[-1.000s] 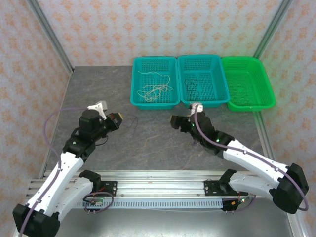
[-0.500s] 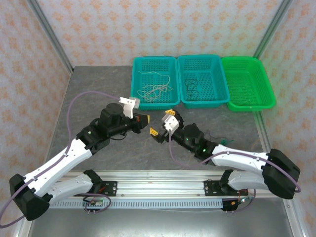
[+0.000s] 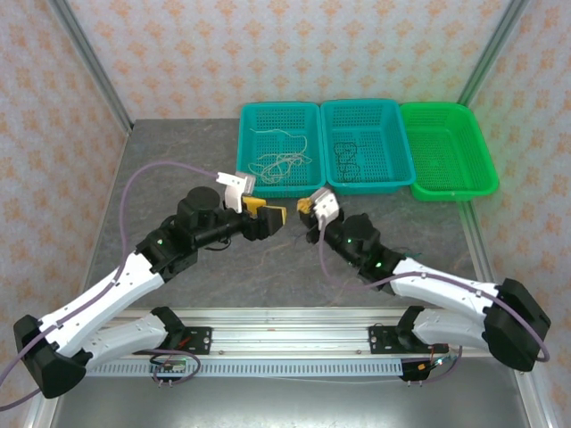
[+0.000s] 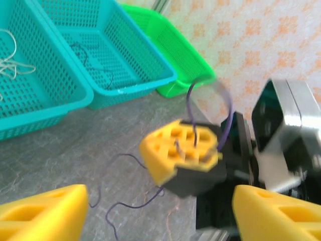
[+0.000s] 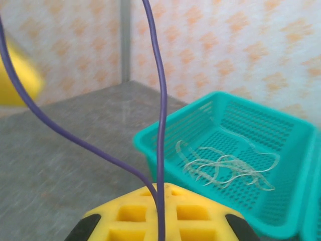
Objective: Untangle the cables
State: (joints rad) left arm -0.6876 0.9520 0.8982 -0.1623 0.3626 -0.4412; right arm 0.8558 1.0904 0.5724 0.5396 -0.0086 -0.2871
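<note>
Two yellow-padded claws face each other, close together, above a grey, stone-patterned tabletop (image 3: 178,160), just in front of a row of three plastic mesh baskets. The right gripper (image 3: 307,207) is clamped on a thin purple wire (image 5: 161,125), which rises from between its pressed-together pads in a tall loop. Opposite it, the left gripper (image 3: 268,215) stands wide, its two yellow fingers (image 4: 45,213) well apart, with the right gripper's closed pads straight ahead of them. More thin purple strand trails across the tabletop beneath the two claws. From where I stand I cannot tell whether it is the same wire. Behind them, a loose tangle of whitish cables (image 3: 281,163) lies in the left teal basket (image 3: 268,190). A curly black cable (image 3: 344,157) lies in the middle teal basket (image 3: 393,174). The bright green basket (image 3: 446,147) sits at the right end of the row, touching the middle one.
</note>
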